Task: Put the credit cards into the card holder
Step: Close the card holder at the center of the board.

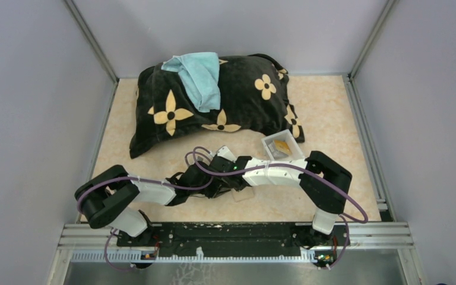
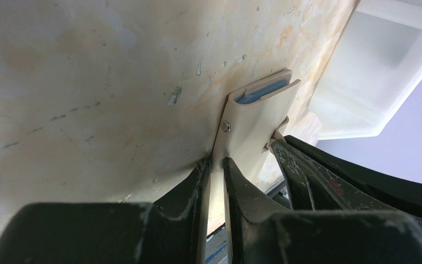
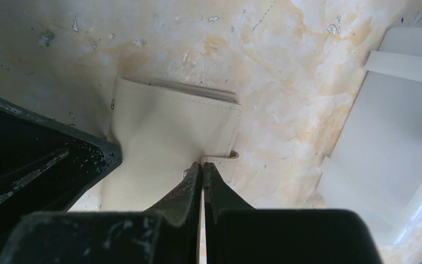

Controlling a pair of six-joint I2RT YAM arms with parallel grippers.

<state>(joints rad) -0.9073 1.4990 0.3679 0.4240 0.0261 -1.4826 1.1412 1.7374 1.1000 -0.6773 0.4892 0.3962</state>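
The card holder is mid-workspace, low over the table under both wrists, on the near side of the white tray. I can't tell whether it rests on the surface or is held just off it.

On its near edge the left gripper is clamped narrow, one finger either side of the leather. I see the right gripper fully closed with the snap tab at its tips. It looks pinched, though I'm not certain.

From the left wrist, the holder runs straight away from the fingers, long axis running alongside the tray. A blue card edge shows in the mouth at the far end, so I read one card as seated.

A gold card lies in the tray, beyond and right of the holder, nearer the right arm. My read: the right should drop the tab and fetch it, with the left holding the card holder. Risk: the holder pivots in a one-edge grip.
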